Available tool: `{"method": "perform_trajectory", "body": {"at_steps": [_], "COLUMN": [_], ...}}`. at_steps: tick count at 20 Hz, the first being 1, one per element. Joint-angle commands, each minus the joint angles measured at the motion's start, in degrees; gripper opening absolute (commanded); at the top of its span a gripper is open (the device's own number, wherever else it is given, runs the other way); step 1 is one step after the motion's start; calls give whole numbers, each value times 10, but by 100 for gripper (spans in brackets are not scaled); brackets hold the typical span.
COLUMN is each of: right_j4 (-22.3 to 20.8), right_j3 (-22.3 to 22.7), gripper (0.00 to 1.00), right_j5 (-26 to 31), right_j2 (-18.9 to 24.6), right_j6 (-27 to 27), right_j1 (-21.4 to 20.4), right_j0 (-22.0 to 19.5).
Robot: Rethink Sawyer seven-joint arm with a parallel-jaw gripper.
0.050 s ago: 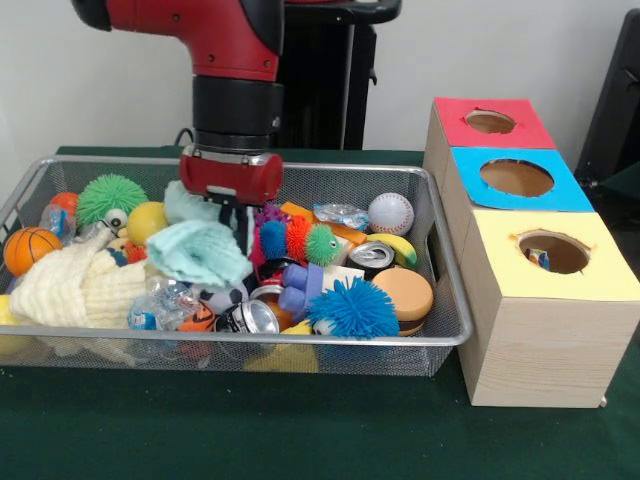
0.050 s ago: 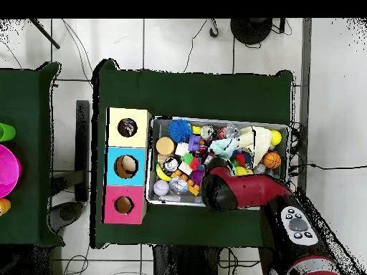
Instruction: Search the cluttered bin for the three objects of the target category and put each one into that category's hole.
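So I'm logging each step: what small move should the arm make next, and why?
Probably a short straight rise. The pincer hangs low over the wire mesh bin, beside the crumpled mint-green knitted cloth and the small spiky rubber balls. Whether anything is held is unclear, and so is whether the pincer is open.

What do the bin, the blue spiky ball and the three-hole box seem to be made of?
The bin looks like silver wire mesh with a metal rim: you can see through its walls. The blue spiky ball seems to be soft rubber, with many thin, matte spikes. The three-hole box looks like pale unfinished wood, with grain on its side; its coloured tops may be paper or paint.
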Motion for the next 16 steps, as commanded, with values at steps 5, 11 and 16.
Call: {"method": "perform_trajectory", "body": {"at_steps": [5,11,16], "right_j4": [69,110,153], "right_j3": [88,113,130], "gripper": [0,0,0], "right_j5": [20,44,61], "right_j2": [67,95,109], "right_j6": [70,66,73], "right_j1": [-15,-48,-81], "right_j0": [14,10,19]}}
